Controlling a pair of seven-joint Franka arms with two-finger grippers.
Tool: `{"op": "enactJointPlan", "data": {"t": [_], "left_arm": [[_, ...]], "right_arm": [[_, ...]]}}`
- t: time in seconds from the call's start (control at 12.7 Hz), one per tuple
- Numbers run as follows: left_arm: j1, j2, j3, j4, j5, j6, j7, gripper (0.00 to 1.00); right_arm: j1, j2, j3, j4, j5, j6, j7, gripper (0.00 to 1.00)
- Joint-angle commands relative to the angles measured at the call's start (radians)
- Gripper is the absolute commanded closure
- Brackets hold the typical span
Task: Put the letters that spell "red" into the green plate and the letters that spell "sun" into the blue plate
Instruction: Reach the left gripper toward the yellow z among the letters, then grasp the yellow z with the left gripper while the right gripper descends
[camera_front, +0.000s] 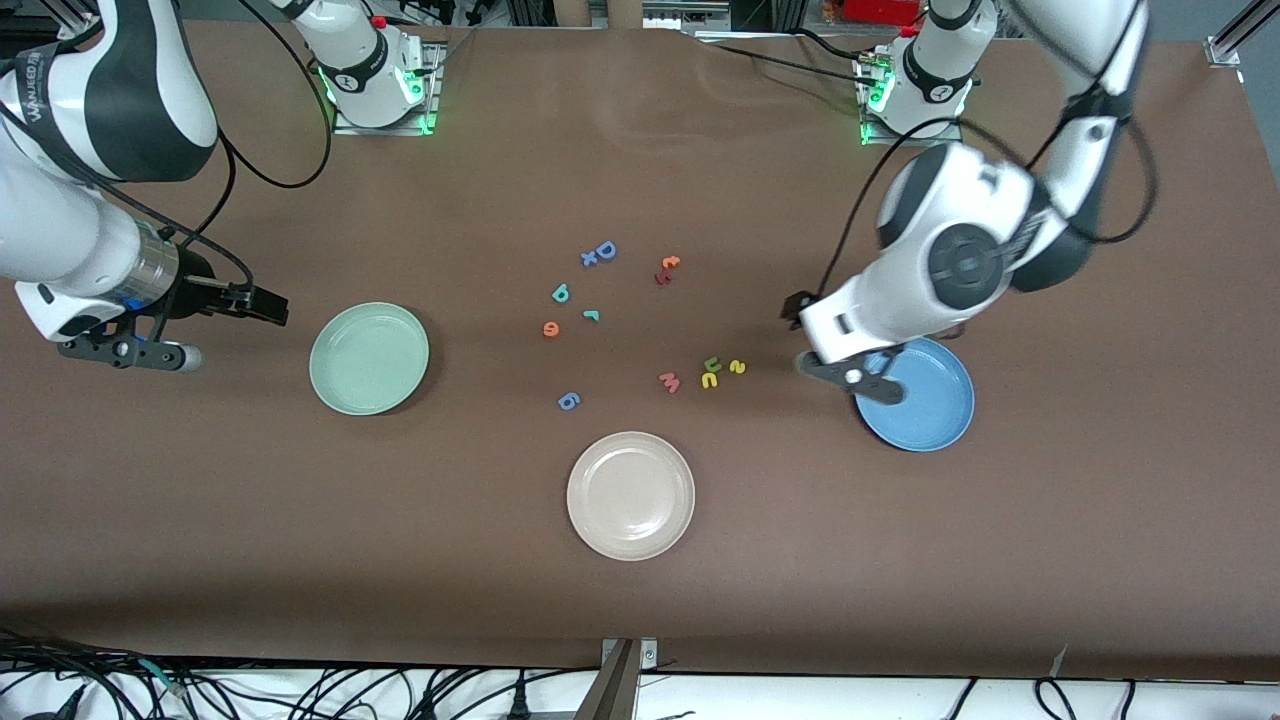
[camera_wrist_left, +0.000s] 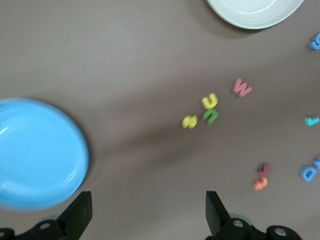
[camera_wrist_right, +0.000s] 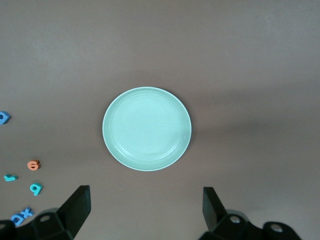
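On the brown table (camera_front: 900, 560), a cream plate (camera_front: 631, 495) lies nearest. Farther, the "sun" letters (camera_front: 720, 370) sit near the blue plate (camera_front: 930, 410); the "red" letters (camera_front: 570, 310) are farther still, beside the green plate (camera_front: 369, 358). The left claw (camera_wrist_left: 145, 212) and right claw (camera_wrist_right: 145, 210) hang wide open, empty.

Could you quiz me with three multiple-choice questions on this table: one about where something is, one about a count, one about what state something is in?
1. Where is the left gripper?
A. over the beige plate
B. by the rim of the blue plate, toward the letters
C. over the green plate

2. How many plates are on the table?
A. two
B. three
C. four

3. What lies in the green plate?
A. nothing
B. the orange "e"
C. three letters

Answers:
1 B, the front view shows it at that plate's edge.
2 B: green, blue and the beige plate.
3 A, the right wrist view shows it bare; the orange "e" lies on the table.
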Motion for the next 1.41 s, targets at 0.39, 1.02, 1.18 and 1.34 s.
{"op": "enactJointPlan", "data": {"t": [0.39, 1.02, 1.18, 1.34], "left_arm": [[-0.121, 0.107, 0.012, -0.214, -0.002, 0.456, 0.006, 0.00], [-0.132, 0.204, 0.012, -0.221, 0.135, 0.562, 0.049, 0.12], [-0.132, 0.211, 0.012, -0.218, 0.171, 0.562, 0.050, 0.23], [-0.138, 0.224, 0.012, -0.215, 0.171, 0.584, 0.049, 0.31]], "right_arm": [[0.016, 0.004, 0.049, -0.032, 0.017, 0.015, 0.092, 0.01], [0.230, 0.104, 0.051, -0.036, 0.023, 0.090, 0.463, 0.01], [0.284, 0.157, 0.051, -0.038, 0.023, 0.136, 0.564, 0.01], [0.330, 0.200, 0.054, -0.050, 0.023, 0.194, 0.635, 0.01]]}}
